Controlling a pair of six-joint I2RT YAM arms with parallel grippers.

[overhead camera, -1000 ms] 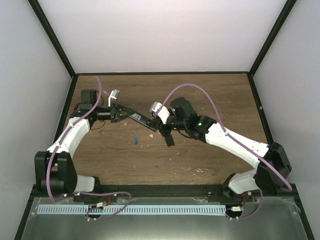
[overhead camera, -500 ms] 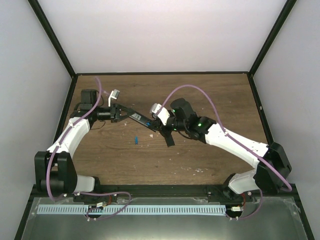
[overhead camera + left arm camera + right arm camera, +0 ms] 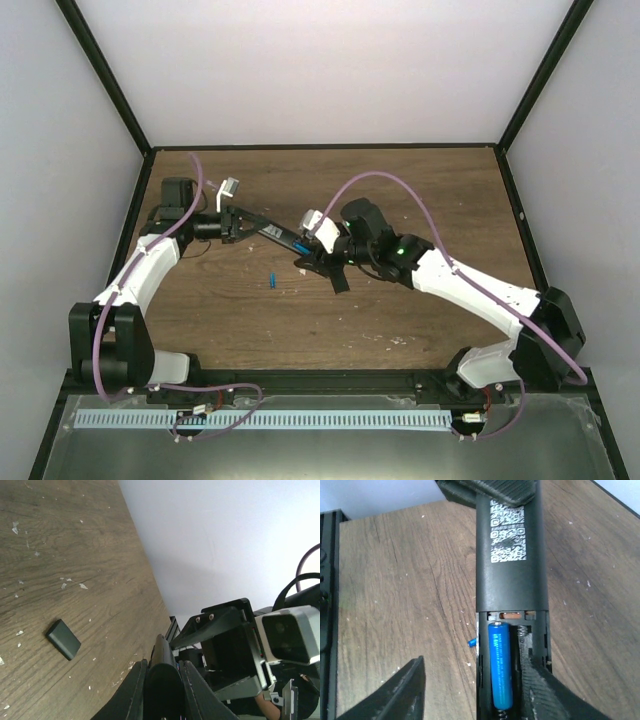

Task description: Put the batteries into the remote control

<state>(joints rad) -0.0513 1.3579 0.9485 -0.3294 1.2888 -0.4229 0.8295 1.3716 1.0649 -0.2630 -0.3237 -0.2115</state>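
Hold: the remote control (image 3: 279, 236) is clamped in the left gripper (image 3: 162, 666) above the table (image 3: 430, 200).
Slot: the seated battery (image 3: 500, 666) is lodged in one bay.
Right gripper (image 3: 472, 680): spread wide, empty, straddling the slot end.
Step judged: the loose battery (image 3: 272, 280) is to be fetched and its flat end pressed against the spring.
Room: bare wood is seen around it; the cover (image 3: 63, 639) lies apart.
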